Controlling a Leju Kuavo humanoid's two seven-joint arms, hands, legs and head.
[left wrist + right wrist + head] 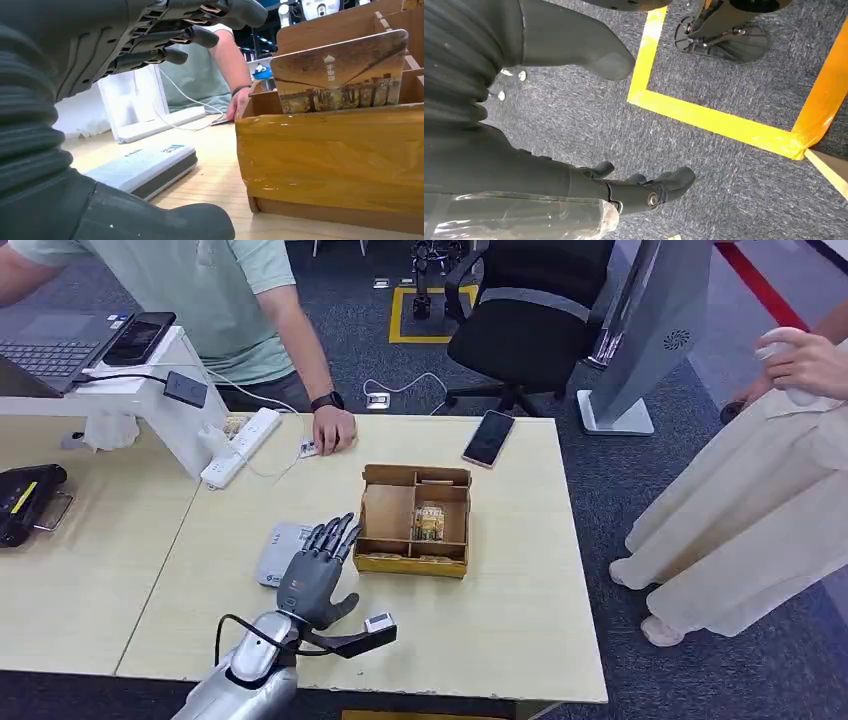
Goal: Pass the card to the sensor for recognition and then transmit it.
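Left hand (314,577) hovers empty, fingers spread, between the grey card reader (277,553) and wooden box (415,521) with card (341,71) upright inside; right hand (574,50) hangs empty over carpet.

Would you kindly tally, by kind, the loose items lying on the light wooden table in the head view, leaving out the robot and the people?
Wooden compartment boxes: 1, the box holding the card.
Cards: 1.
Card sensors: 1, the grey sensor beside the left hand.
Phones: 1, the phone.
Power strips: 1, the power strip.
Total: 5.
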